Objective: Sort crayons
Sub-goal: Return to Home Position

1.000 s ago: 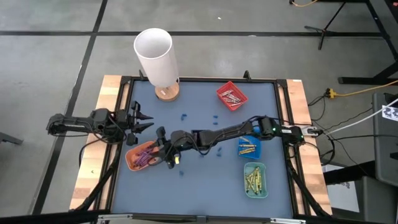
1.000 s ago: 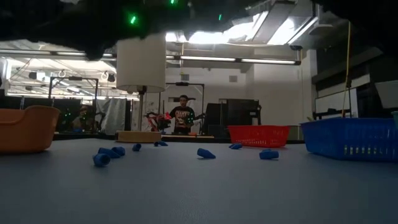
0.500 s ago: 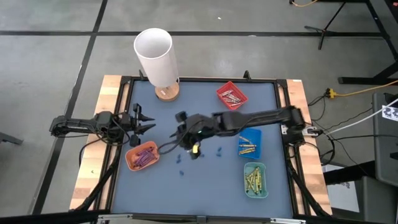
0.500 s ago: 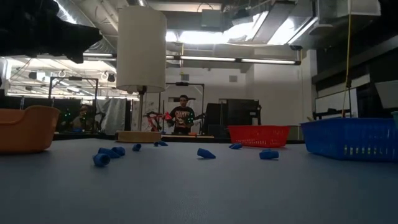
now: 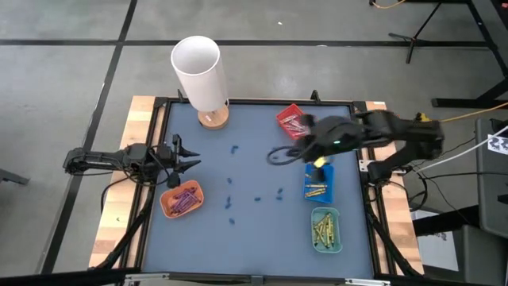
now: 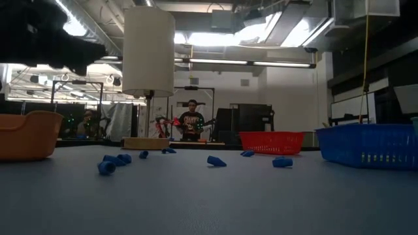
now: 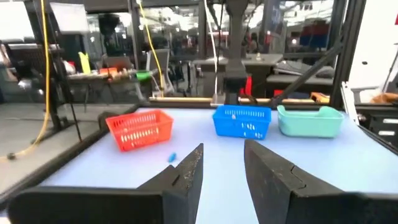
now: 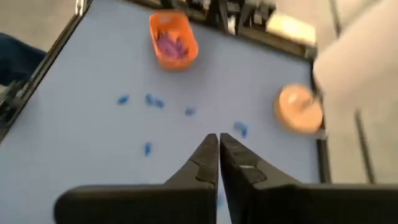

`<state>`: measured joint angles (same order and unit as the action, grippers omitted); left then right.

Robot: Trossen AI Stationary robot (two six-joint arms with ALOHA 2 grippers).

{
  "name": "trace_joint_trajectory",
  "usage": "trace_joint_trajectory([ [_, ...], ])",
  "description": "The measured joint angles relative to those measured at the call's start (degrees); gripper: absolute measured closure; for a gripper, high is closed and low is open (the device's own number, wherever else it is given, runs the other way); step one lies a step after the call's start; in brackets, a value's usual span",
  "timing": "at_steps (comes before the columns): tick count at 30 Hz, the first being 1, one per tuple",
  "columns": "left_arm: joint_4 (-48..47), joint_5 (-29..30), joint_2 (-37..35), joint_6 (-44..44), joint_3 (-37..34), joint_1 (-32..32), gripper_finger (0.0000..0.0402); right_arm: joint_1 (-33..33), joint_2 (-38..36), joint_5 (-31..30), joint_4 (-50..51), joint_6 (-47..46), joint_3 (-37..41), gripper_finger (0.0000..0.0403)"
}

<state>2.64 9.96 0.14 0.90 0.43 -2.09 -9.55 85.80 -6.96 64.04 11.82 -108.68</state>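
The crayons lie sorted in four small trays: purple-pink in the orange tray [image 5: 181,199], silver-grey in the red tray [image 5: 295,121], gold-orange in the blue tray [image 5: 317,184], yellow in the teal tray [image 5: 325,229]. My right gripper [image 5: 274,155] hangs shut and holding nothing above the table's middle, left of the red and blue trays; its wrist view shows the fingers [image 8: 219,149] closed together, with the orange tray [image 8: 173,38] far ahead. My left gripper [image 5: 187,156] waits open at the left edge, just beyond the orange tray, fingers [image 7: 224,168] apart and pointing right.
A tall white cylinder [image 5: 198,67] stands on a round wooden base [image 5: 213,119] at the far left corner. Tiny blue bits [image 5: 230,200] are scattered over the blue mat's middle. A black frame [image 5: 361,107] rims the table. A person [image 6: 192,121] stands far behind.
My right gripper has drawn back from above the orange tray toward the table's right and far side, past the middle, and has shut with nothing in it. The crayons and trays have stayed put.
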Motion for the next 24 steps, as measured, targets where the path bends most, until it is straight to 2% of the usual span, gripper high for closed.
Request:
trace_joint_trajectory([
  [4, -0.64, -1.32, 0.28, -1.44, 0.00, -0.13, 0.0300, -1.15, -8.12, -0.95, 3.53, -6.02, 6.91, 0.0400],
  [8, -0.61, -1.14, 0.28, -0.18, -0.01, -0.06, 0.0300, -2.87, -18.77, -2.79, 0.00, -11.13, 19.24, 0.0395],
  [12, -0.62, -1.44, 0.28, 0.75, 0.00, -0.07, 0.0300, -4.84, -29.92, -4.97, -11.46, -14.88, 35.18, 0.0394],
  [18, -0.61, -1.51, 0.28, 0.77, -0.01, -0.09, 0.0300, -5.96, -44.53, -4.83, -31.79, -18.93, 58.07, 0.0393],
  [24, -0.60, -1.51, 0.31, 0.79, 0.00, -0.09, 0.0300, -5.83, -55.69, -4.52, -48.67, -19.44, 75.83, 0.0393],
])
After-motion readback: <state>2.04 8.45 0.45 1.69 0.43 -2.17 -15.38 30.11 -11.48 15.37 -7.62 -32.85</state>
